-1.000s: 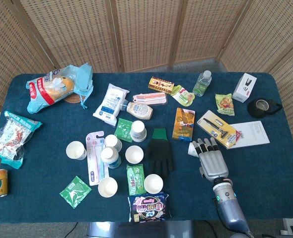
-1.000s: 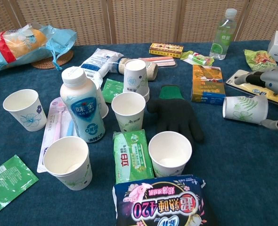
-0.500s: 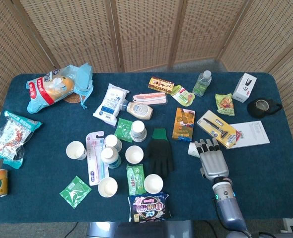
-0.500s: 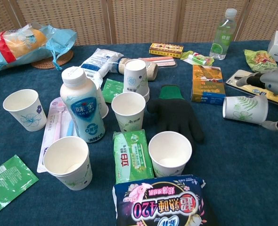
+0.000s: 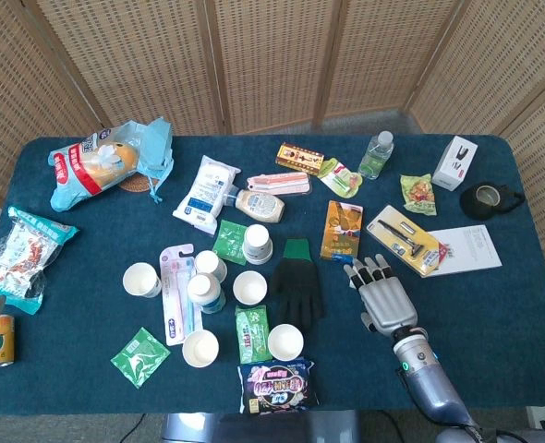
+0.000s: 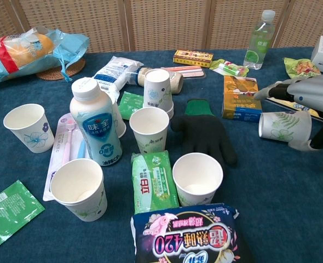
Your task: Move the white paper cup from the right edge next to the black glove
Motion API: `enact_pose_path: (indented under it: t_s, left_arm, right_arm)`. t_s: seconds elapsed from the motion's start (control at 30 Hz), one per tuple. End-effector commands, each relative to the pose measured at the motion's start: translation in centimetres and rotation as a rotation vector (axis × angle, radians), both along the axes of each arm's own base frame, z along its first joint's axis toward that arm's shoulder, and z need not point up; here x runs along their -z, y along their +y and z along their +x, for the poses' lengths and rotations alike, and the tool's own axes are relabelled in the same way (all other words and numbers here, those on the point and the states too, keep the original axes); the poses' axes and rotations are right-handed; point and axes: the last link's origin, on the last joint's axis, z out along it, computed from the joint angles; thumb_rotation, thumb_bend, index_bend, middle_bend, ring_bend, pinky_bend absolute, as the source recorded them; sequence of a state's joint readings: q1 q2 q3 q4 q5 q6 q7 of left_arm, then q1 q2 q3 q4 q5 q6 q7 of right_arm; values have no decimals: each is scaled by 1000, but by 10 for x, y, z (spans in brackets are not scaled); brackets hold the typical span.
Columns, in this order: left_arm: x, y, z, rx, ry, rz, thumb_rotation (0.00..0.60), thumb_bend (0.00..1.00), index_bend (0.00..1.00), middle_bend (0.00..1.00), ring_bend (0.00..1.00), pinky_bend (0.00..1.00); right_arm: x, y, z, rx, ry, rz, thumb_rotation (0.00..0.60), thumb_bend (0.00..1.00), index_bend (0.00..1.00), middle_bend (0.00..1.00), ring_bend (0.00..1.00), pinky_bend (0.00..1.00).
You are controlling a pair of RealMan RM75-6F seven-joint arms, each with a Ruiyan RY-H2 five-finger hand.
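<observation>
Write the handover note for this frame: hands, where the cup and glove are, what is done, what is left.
Right hand: over the white paper cup, which lies on its side; whether it grips cannot be told.
Left hand: only fingertips in view, at the left edge of the head view.
The cup lies apart from the black glove, to the glove's right in the chest view.
Done: the hand has reached the cup.
Left: secure the grasp, carry the cup over, set it beside the glove.

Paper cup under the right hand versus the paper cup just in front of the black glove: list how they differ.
The paper cup under the right hand lies on its side, mouth facing right; the cup in front of the black glove stands upright, mouth up. The lying cup has the right hand over it, a thumb at its mouth end; the upright cup is untouched. The lying cup sits apart from the black glove; the upright one sits close beside it. Both are white paper cups.
</observation>
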State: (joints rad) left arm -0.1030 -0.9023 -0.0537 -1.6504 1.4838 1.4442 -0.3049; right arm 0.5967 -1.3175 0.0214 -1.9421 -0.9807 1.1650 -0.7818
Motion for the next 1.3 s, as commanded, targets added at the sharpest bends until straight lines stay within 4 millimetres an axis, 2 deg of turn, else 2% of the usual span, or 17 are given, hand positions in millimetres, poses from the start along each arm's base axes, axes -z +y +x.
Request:
enact_pose_path:
  t_s: [0.03,0.2,0.37,0.93,1.3]
  left_arm:
    - [0,0,0,-1,2,2,600,417,0,57,62,15]
    - [0,-1,1,-3,3,1,600,418,0,57,62,15]
    - [0,-2,3,-4,6,2,600,418,0,57,62,16]
    - [-3,-4,3,-5,10,11,600,418,0,57,61,16]
    - [-7,-7,1,-12,9,21,600,417,0,56,62,15]
  right_arm:
    - [-4,-2,-2,-75,-36,52,577,360,62,0,0,0]
    - [-11,-7,-3,-126,-78,92,578,358,71,0,0,0]
    - [-13,-9,-6,-105,-82,92,579,356,66,0,0,0]
    - [6,-21,2,-37,-65,37,581,346,58,0,0,0]
    - [15,-27,-8,-1,-35,38,579,347,73,0,0,0]
